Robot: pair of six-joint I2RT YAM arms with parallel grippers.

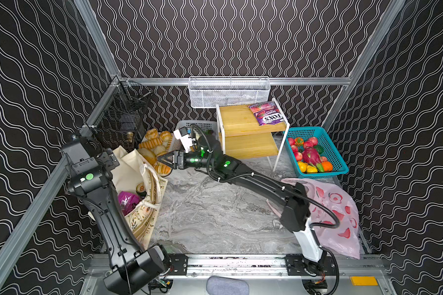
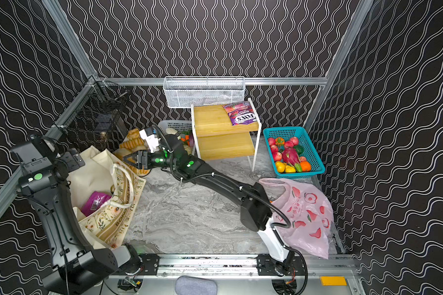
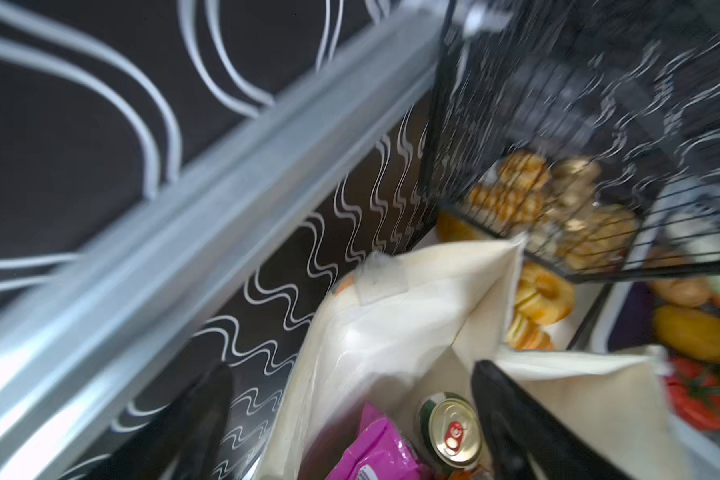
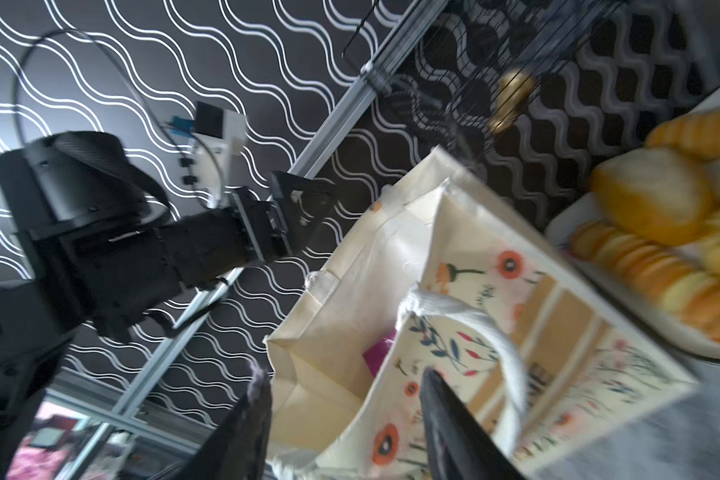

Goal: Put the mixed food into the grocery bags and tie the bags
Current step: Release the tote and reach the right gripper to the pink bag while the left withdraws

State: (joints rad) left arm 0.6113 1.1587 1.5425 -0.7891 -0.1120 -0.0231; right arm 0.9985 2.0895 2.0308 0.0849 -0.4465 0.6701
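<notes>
At the left edge of the worktop (image 1: 215, 217), the left tool (image 3: 350, 368) hangs released, jaws wide and empty, above the open canvas tote (image 3: 391, 316); the magenta pouch (image 3: 375, 453) and green can (image 3: 454, 428) lie inside, just below it. The right tool (image 1: 161, 159), jaws parted and empty, points at the tote's rim beside the bread (image 1: 154, 145). The pink plastic bag (image 1: 338, 212) lies well apart.
</notes>
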